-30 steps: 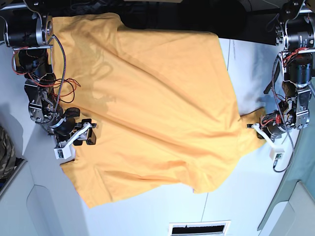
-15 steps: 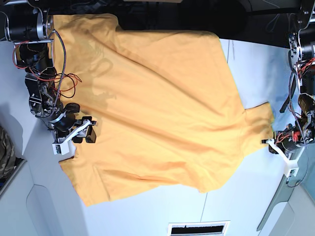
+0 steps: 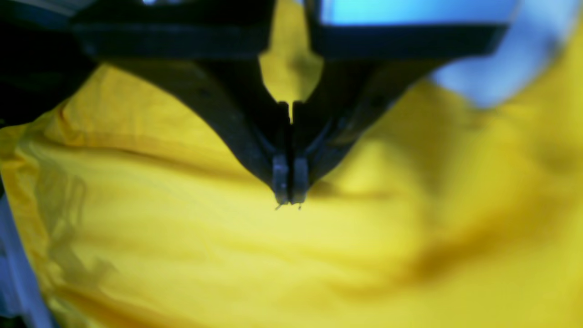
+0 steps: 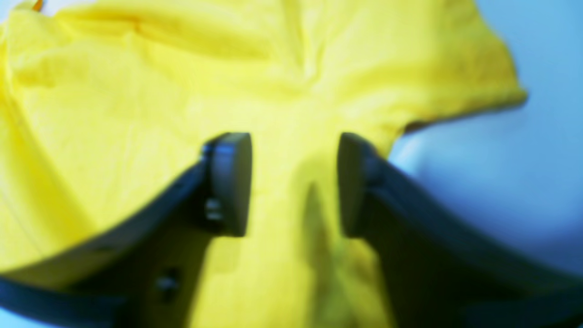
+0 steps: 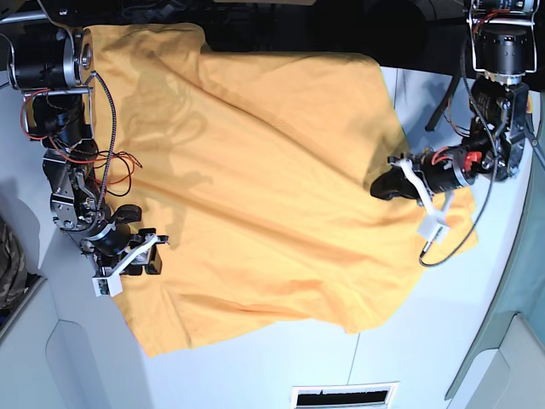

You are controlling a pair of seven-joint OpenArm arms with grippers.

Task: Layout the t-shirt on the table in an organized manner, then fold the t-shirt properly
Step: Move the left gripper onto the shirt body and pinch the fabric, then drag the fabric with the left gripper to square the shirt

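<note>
Covering much of the table (image 5: pixel 443 341), the t-shirt (image 5: pixel 272 187) lies rumpled. Left gripper (image 3: pixel 290 200): fingers pressed together, empty, over cloth. Right gripper (image 4: pixel 294 182): fingers parted, straddling fabric.

The t-shirt (image 5: pixel 264 187) lies spread across the bench (image 5: pixel 426 341). The right end effector (image 5: pixel 152 254) sits over its left edge in the base view. The left end effector (image 5: pixel 383 186) sits over its right side.

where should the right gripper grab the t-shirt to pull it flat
Grip the t-shirt by its sleeve hem, coming in low from the bare table side. That free edge lies flat and exposed, just ahead of the open right gripper.
</note>
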